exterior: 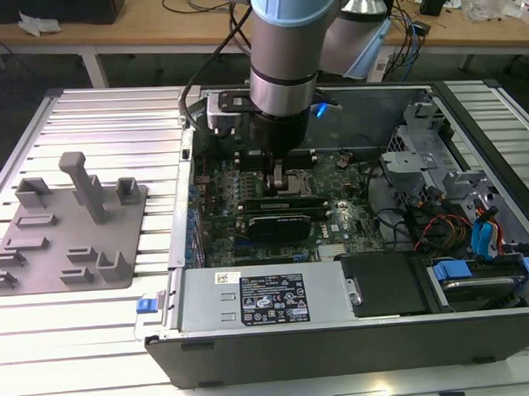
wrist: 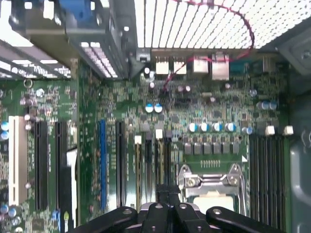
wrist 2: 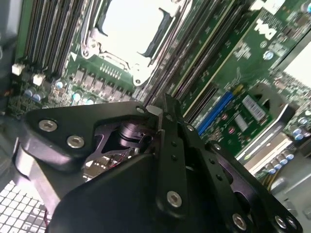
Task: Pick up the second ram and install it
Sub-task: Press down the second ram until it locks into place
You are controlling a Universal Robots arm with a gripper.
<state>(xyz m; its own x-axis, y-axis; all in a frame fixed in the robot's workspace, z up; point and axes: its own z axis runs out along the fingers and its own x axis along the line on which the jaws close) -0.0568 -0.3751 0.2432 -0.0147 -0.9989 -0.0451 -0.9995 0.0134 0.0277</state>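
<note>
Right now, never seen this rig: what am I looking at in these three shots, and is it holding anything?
It is one robot arm reaching down into an open computer case that lies on a slatted metal table. The exterior view is shot from off the arm. Both wrist views come from cameras riding near the wrist, looking past the black end effector at the green motherboard. They show the processor socket and rows of long memory slots. A grey plastic fixture sits on the table at the exterior view's left. I cannot tell whether the end effector holds a memory stick.
</note>
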